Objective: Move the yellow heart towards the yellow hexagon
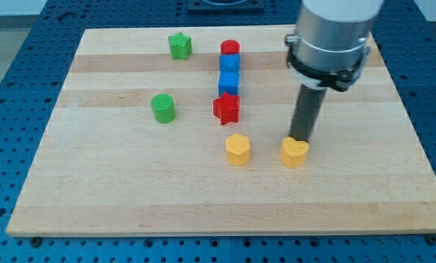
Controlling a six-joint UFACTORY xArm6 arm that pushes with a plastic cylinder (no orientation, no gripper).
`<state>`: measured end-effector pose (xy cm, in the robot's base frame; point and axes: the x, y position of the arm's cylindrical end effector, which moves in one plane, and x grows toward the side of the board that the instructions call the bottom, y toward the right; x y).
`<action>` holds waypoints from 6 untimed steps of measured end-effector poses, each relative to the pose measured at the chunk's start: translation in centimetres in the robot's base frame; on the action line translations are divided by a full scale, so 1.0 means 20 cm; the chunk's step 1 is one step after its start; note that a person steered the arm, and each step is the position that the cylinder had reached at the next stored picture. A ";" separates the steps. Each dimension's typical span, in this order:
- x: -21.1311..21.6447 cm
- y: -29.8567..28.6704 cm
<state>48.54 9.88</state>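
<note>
Nearest the camera sit the yellow heart (295,153) and yellow hexagon (237,149), hexagon at the heart's 9 o'clock, a gap between. My tip (301,138) touches the heart's 12 o'clock edge; no hand on it, bare rod grasping nothing. At the hexagon's 12 o'clock: red star (226,108), two blue cubes (228,82), red cylinder (230,48). Green cylinder (163,108) and green star (180,46) at 10.

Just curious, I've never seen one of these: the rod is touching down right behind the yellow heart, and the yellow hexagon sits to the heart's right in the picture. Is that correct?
Not quite. In the camera view the yellow hexagon sits to the left of the yellow heart, not its right. The rest holds: my tip is right behind the heart, at its upper edge.
</note>
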 end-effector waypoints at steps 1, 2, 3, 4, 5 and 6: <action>0.00 -0.07; -0.06 0.11; -0.08 0.23; 0.02 0.32; 0.13 0.28; 0.19 0.22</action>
